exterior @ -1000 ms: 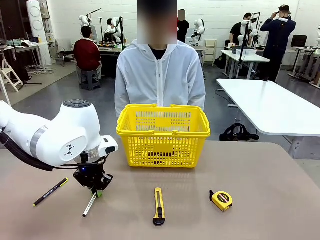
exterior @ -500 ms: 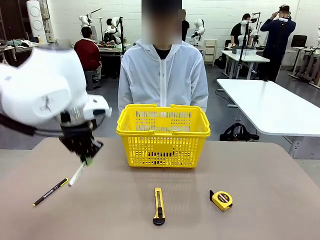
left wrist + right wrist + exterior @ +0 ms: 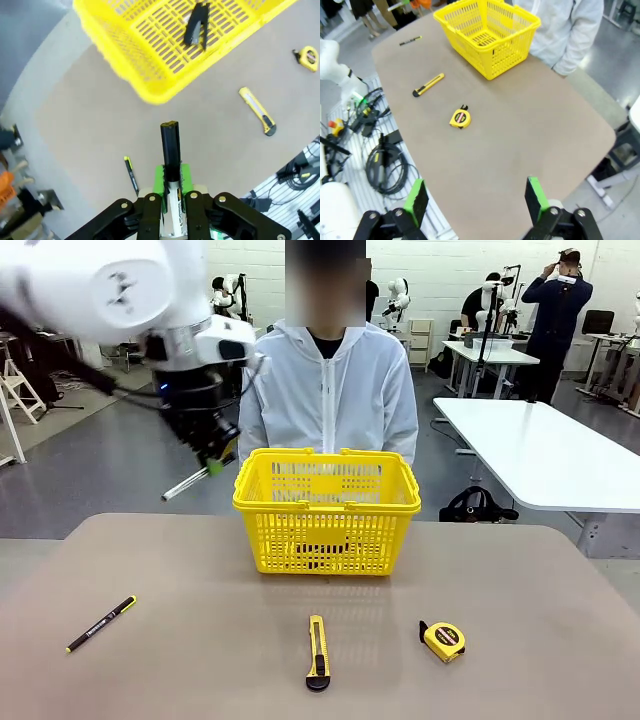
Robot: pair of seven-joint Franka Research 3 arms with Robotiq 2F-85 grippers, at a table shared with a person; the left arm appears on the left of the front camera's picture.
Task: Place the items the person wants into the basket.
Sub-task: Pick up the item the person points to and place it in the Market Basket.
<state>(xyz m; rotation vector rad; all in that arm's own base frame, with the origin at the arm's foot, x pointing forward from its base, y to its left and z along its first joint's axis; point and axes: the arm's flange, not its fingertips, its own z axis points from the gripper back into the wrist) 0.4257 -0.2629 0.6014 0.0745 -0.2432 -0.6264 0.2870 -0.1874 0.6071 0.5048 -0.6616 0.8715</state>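
Currently the left arm's jaws, high above the desk point(image 3: 200, 680), are closed tight on the slim white marker point(image 3: 188, 483). Its black cap point(image 3: 170, 142) projects past the green pads point(image 3: 159, 176), and the white barrel is clamped between them. The yellow basket point(image 3: 327, 507) lies below the jaws and off to their right, on the robot's own reckoning, so the marker hangs outside the rim rather than over the opening. A release at this point would in all likelihood send it to the desk or against the lattice wall. Height is a second hazard: a light, round barrel let go from so far up may bounce off the black object point(image 3: 196, 26) on the basket floor, or off a folded handle, and roll away. The marker is also tilted, its free end pointing away from the basket, so a careless descent could catch it on the rim and twist it in the grip. The person point(image 3: 325, 400) stands close behind the basket, within reach of a wide swing. The right arm's jaws stand fully apart, with nothing between their pads point(image 3: 417, 201), high above the desk's edge. The yellow tape measure point(image 3: 443, 640) rests on the desk far below and ahead of them, near the utility knife point(image 3: 317, 652). The black pen point(image 3: 100, 624) lies far below the left jaws. The knife or the pen could be mistaken for a wanted item.
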